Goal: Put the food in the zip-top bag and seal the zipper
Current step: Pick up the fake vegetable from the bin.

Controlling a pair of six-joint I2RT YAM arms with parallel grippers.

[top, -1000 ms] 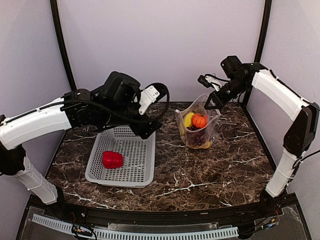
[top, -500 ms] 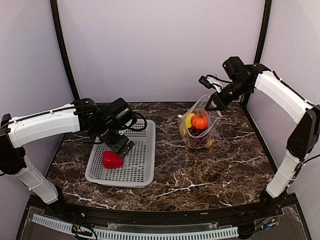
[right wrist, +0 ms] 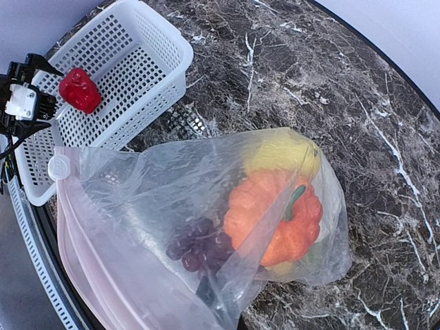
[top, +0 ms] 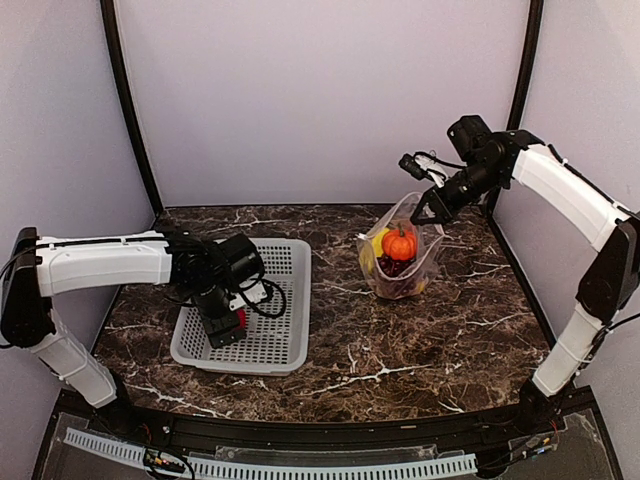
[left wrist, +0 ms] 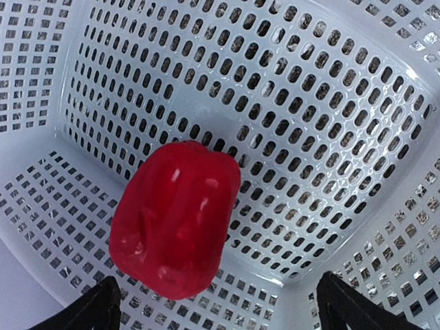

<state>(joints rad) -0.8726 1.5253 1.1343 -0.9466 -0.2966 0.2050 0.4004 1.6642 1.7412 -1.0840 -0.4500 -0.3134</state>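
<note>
Nearest the arm bases, the white perforated plastic basket (top: 285, 300) sits on the left half of the dark, white-veined marble table (top: 400, 340). The left gripper (left wrist: 220, 289) is lowered into this basket with its jaws spread wide and grasping nothing. In the left wrist view its two dark fingertips (left wrist: 103, 306) show at the bottom corners. The glossy red toy pepper (left wrist: 175, 216) lies on the basket floor just ahead of them. It falls within the span of the open jaws but is offset toward the fingertip on the left of that view. Its lower end is very close to that fingertip, and contact cannot be told. The pepper is the only food in the basket.

Farther back and to the right, well apart from the basket, the clear crinkly zip-top bag (right wrist: 137, 199) stands upright on the table. The right gripper (top: 422, 207) is clenched on the bag's raised top edge and holds its mouth up. Inside the bag lie a ribbed orange tomato-like fruit with a green stem (right wrist: 271, 213), a bunch of dark purple grapes (right wrist: 199, 247) beside it, and a yellow piece (right wrist: 282, 155) behind the orange fruit. The pinkish zipper strip (right wrist: 65, 220) runs along the bag's edge and is unsealed.
</note>
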